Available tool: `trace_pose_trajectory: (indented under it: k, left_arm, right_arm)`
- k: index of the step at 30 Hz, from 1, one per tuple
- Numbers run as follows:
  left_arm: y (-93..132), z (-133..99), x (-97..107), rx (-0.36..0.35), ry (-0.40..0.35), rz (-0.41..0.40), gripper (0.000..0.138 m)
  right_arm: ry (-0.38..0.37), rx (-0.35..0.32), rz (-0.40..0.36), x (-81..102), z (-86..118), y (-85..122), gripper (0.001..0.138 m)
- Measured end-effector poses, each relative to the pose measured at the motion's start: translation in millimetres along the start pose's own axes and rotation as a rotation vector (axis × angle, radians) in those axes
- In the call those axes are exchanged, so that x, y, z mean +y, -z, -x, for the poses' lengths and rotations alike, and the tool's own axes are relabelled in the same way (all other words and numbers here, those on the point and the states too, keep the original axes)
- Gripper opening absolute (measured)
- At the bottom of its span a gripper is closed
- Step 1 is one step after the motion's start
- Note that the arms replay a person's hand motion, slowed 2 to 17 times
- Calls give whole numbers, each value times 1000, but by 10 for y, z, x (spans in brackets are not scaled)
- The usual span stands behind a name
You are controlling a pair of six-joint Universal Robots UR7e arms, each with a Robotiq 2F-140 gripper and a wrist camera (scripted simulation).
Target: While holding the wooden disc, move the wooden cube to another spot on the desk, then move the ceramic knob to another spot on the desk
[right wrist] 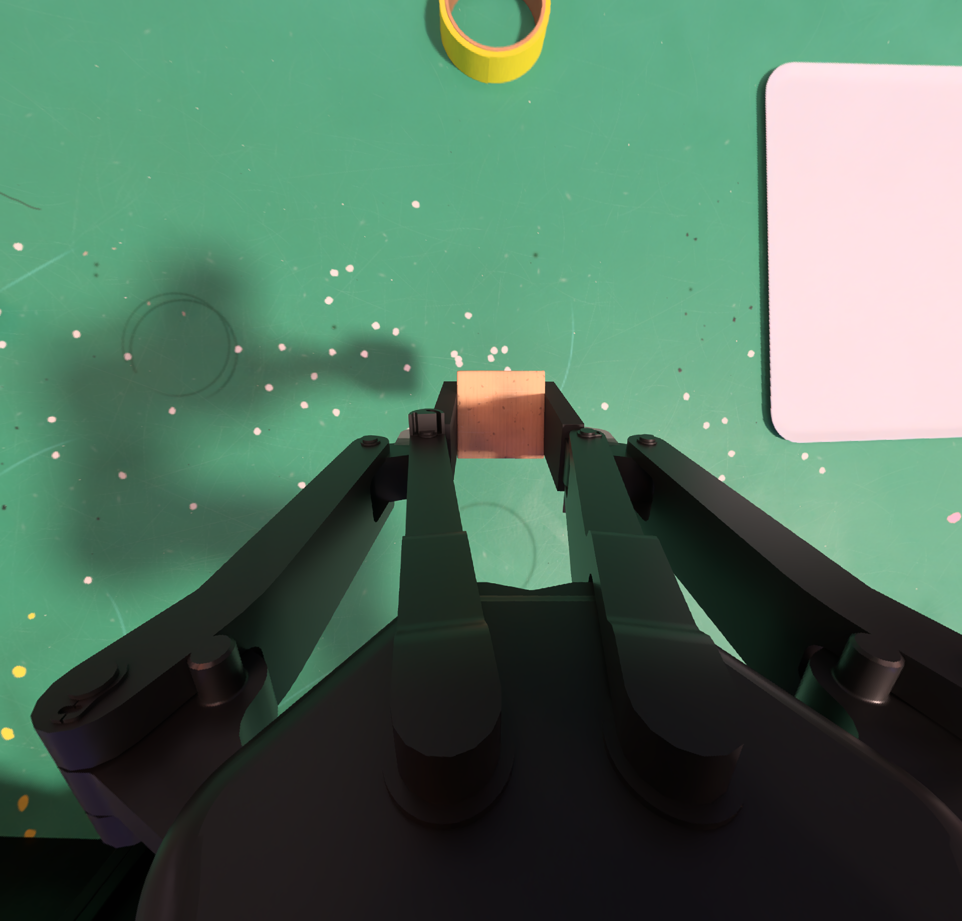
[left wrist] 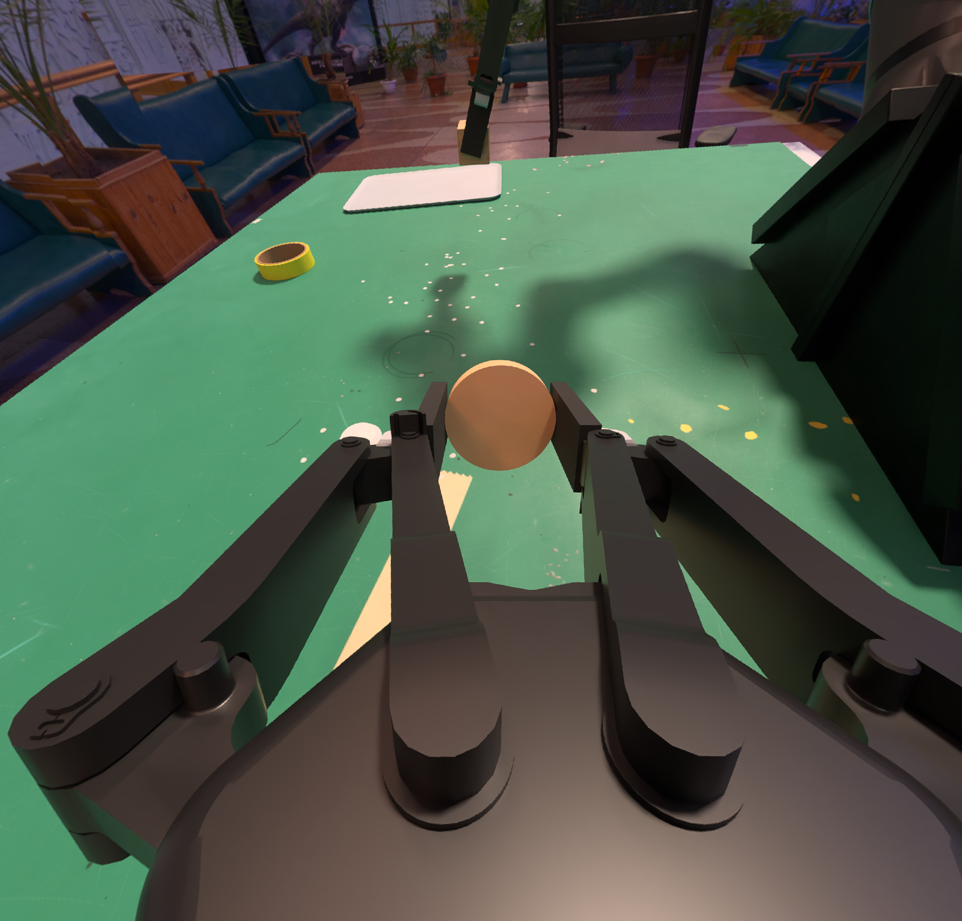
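Left wrist view first: the left gripper (left wrist: 500, 417) sits at the centre of the frame with its fingers clamped on the wooden disc (left wrist: 500, 416), which stands on edge with its flat round face toward the camera, raised above the green desk (left wrist: 156, 479). A yellow roll of tape (left wrist: 284, 260) lies on its side-flat at the left of the frame, and a white pad (left wrist: 424, 188) lies flat toward the top middle. Raised high on the near side of the pad, at the top centre, the right gripper (left wrist: 476, 138) hangs down with the wooden cube (left wrist: 472, 146) between its fingers (only a pale sliver of the cube shows past the dark finger). A small white object (left wrist: 362, 431) peeks out behind the left finger linkage; I cannot tell what it is.

Right wrist view: looking down, the right gripper (right wrist: 501, 417) has its fingers pressed on both sides of the wooden cube (right wrist: 501, 414) at the middle of the frame. The roll of tape (right wrist: 493, 24) stands at the top centre, the white pad (right wrist: 864, 250) at the right edge, both well apart from the cube.
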State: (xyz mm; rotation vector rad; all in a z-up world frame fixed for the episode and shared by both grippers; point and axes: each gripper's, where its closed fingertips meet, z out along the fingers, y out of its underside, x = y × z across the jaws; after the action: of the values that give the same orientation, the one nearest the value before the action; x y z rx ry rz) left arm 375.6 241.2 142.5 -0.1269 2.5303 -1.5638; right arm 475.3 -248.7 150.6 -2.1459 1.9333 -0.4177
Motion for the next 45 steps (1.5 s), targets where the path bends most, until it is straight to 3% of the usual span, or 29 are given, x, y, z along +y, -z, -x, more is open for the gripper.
trace_pose_trajectory:
  k: [22,45]
  left_arm:
    - [-12,-3,10,-4,-3,8,52]
    - [-46,35,53,-1,12,17,52]
  right_arm:
    - [-81,16,70,208,-289,-516,40]
    - [-90,35,99,270,-431,-844,40]
